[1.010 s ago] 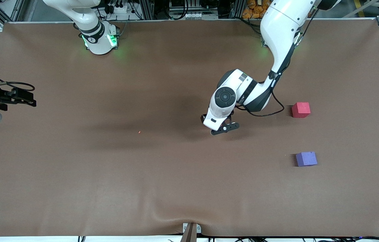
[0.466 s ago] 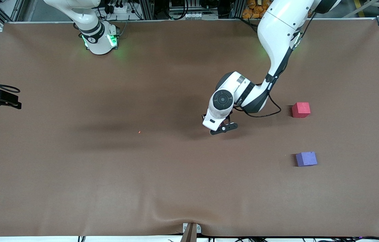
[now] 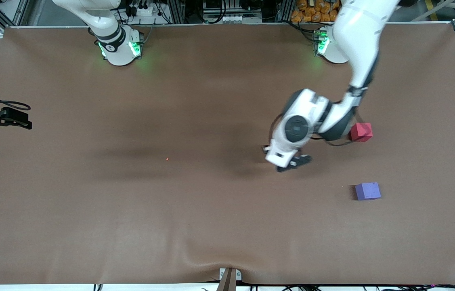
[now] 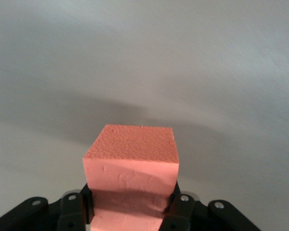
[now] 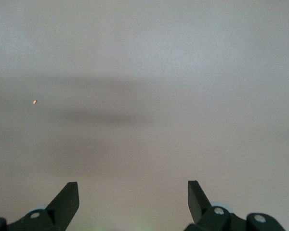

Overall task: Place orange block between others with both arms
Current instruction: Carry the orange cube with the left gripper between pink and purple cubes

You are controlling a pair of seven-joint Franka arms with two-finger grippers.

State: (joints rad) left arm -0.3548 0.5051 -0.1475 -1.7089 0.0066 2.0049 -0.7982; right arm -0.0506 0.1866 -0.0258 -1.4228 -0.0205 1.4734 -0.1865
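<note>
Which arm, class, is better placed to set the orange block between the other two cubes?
The left. Its tool is shut on the orange block, close to the red cube and purple cube. The right tool waits open at the table's right-arm end.

Two glossy white arms (image 3: 356,36), dark grey joints, green-lit bases (image 3: 120,48), black cable, black screwed hands (image 4: 130,211).
</note>
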